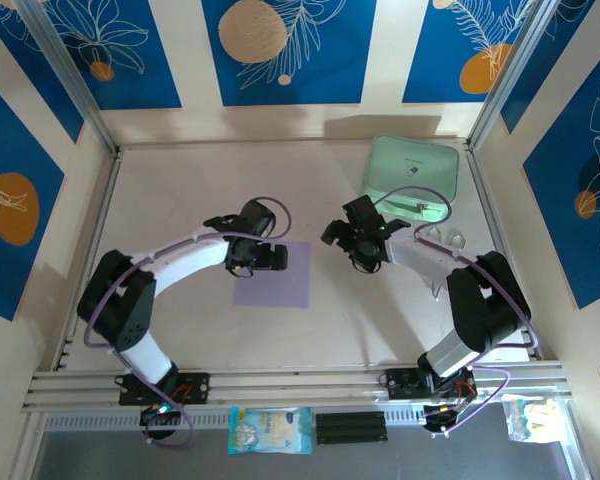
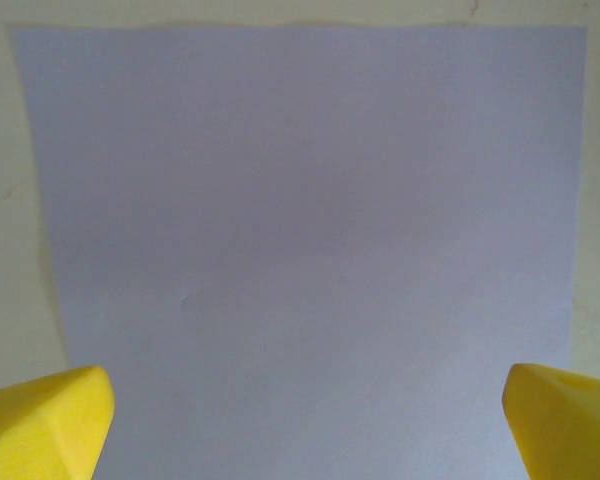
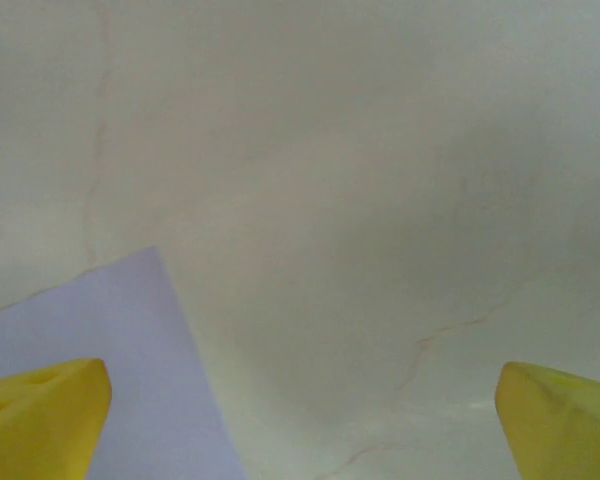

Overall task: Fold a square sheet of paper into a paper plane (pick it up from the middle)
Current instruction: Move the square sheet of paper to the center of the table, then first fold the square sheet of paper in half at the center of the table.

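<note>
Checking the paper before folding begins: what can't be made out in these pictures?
Sheet of paper: far-left corner, top view, hidden under the left jaws.
Its near edge, left wrist view: cut off by the frame's bottom.
Most of it, right wrist view: runs off the left and bottom edges.
Mint-green case: lid print too small; a cable crosses it.
Two clear bits beside it: too small to identify.

Flat diffuse overhead light, no glare. Top view sharp, with faint soft shadows on the table (image 1: 180, 190) beneath the right gripper. Wrist views softer: yellow fingertips (image 2: 45, 420) blurred, sheet of paper (image 2: 300, 200) ahead of them dims nearer in; right wrist milky, low contrast.
</note>
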